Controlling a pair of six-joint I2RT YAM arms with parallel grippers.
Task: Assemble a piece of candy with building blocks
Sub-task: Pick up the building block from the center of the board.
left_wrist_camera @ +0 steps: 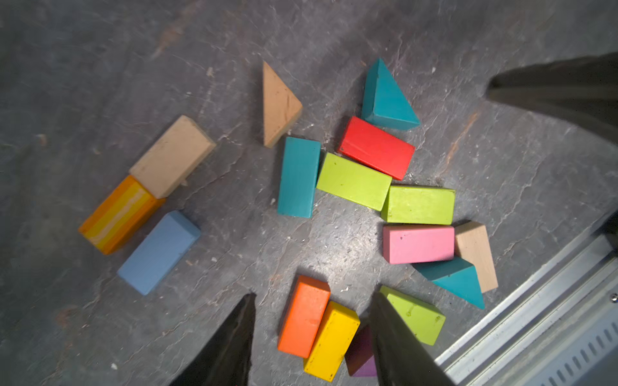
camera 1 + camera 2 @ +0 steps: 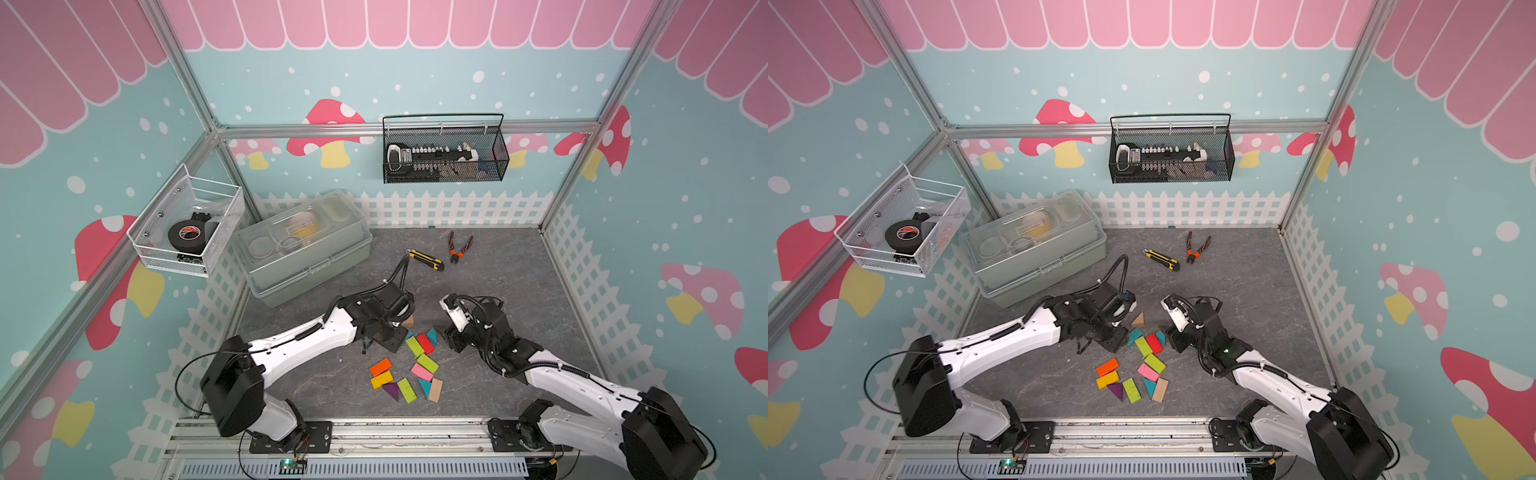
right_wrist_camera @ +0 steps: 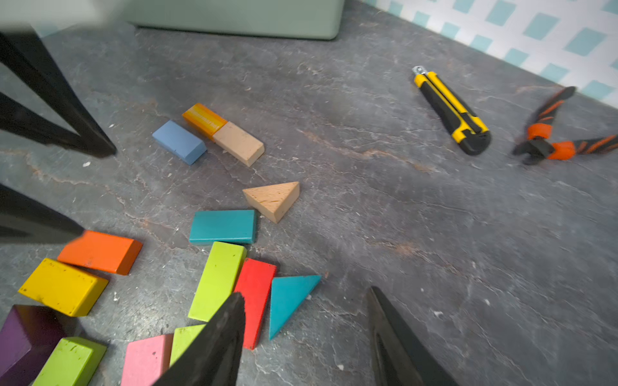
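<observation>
Both end effectors, left (image 1: pixel 311 337) and right (image 3: pixel 304 334), hover open and empty; square the right one over the teal wedge (image 3: pixel 287 299) before closing.

Colours I am recording: my fingers (image 1: pixel 230 344) are showing black. Blocks are showing lime green (image 1: pixel 353 180), red (image 1: pixel 376 147), teal (image 1: pixel 297 177), pink (image 1: pixel 418 244), orange (image 1: pixel 302 315), yellow (image 1: pixel 331 341), purple (image 1: pixel 363 351), pale blue (image 1: pixel 159 252), plain tan (image 1: pixel 172 156) and orange-yellow striped (image 1: pixel 118 215). The table (image 1: pixel 100 67) is showing mottled grey. The utility knife (image 3: pixel 451 110) is showing yellow and black; the pliers (image 3: pixel 561 133), orange and black.
</observation>
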